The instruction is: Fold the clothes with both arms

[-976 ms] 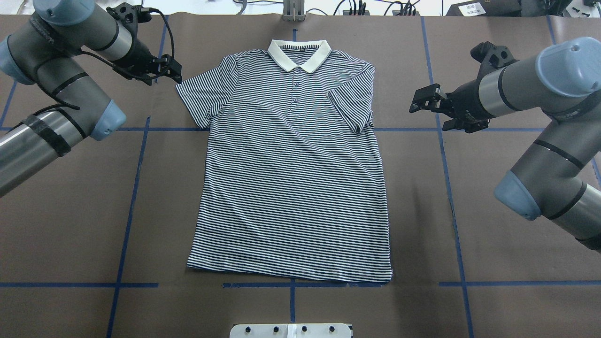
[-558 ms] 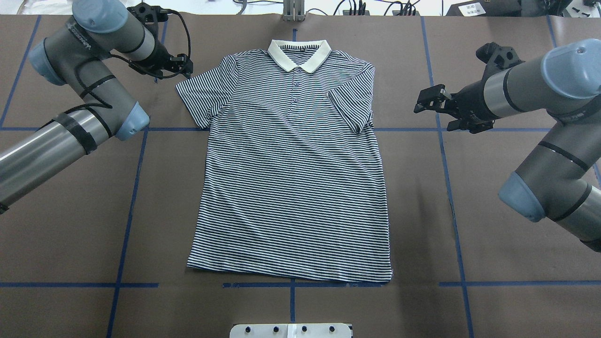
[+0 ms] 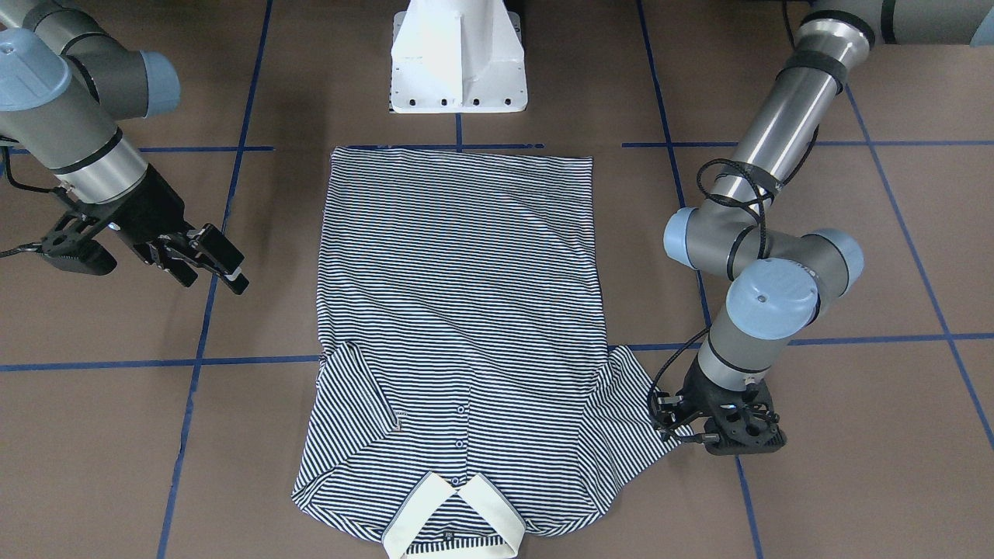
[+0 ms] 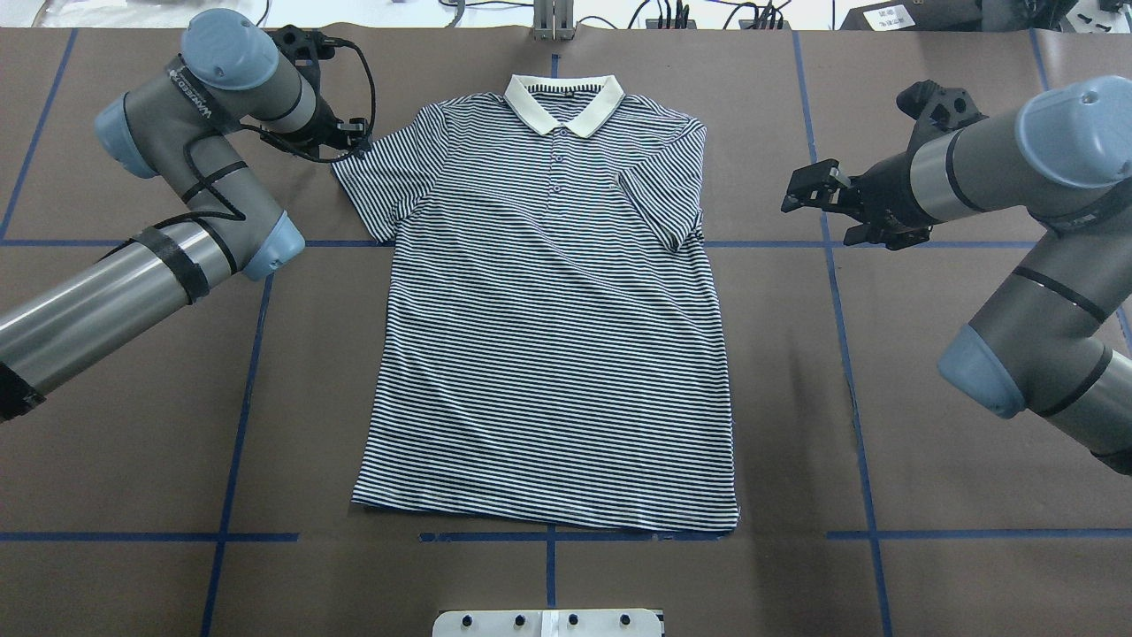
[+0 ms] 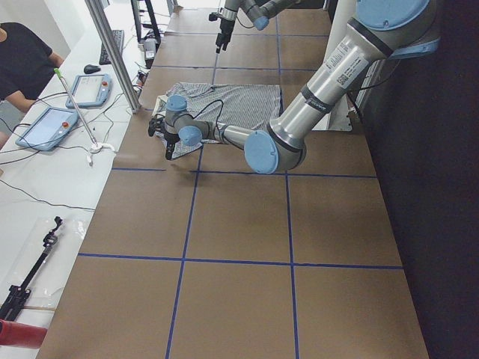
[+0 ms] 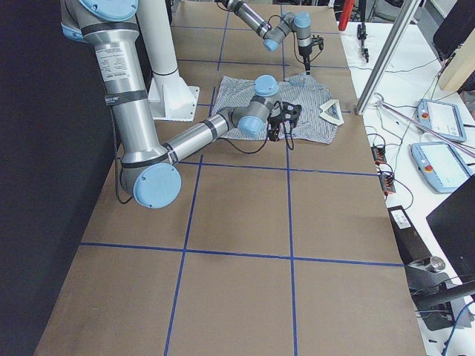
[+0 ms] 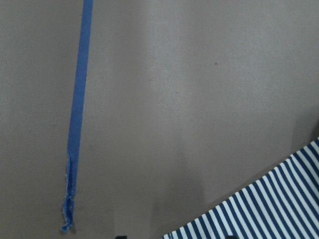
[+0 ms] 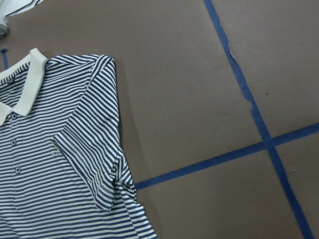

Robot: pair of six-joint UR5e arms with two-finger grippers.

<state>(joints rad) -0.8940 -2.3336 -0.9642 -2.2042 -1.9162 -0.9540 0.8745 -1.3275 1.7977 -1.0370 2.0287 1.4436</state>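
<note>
Early stage, we judge: shirt lies flat mid-counter, only the sleeve on the right arm's side tucked in, body folds all left; left pincer at the other sleeve's edge, its spread unreadable; right pincer wide, empty, well apart.

Striped polo lies flat; left gripper by sleeve; right gripper apart.
</note>
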